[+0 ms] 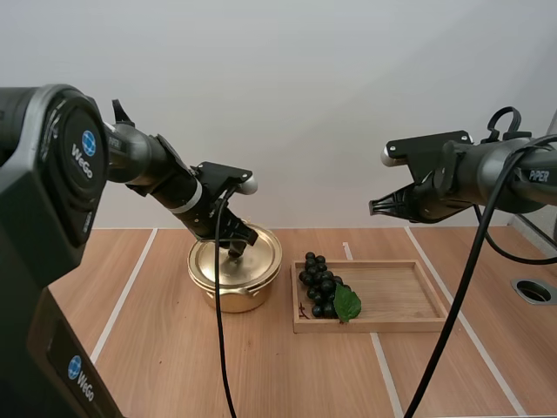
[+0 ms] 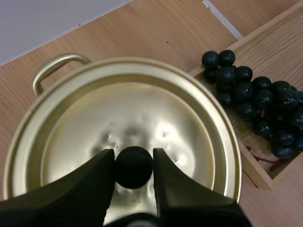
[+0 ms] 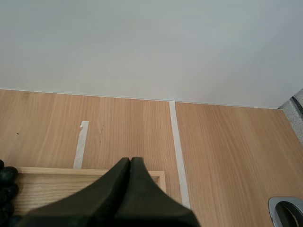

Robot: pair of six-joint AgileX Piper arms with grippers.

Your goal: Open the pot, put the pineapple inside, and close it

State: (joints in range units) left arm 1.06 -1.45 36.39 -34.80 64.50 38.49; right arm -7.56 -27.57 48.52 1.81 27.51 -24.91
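Desk [image 1: 261, 374] fills the lower half of the high view. Tray [image 1: 400, 300] sits right of centre. Gold pot [image 1: 228, 300] is centre-left, just beside the tray's left edge, with the lid [image 1: 252, 261] on. Grapes [image 1: 319, 283] lie in the tray's left end, green leaf [image 1: 347, 303] on their right side. Left hand [image 1: 237, 248] is down on the lid, open around its black knob [image 2: 134, 166], one finger each side. Right hand [image 1: 376, 207] hangs mid-right of frame, above the tray, fingers together, holding nothing.
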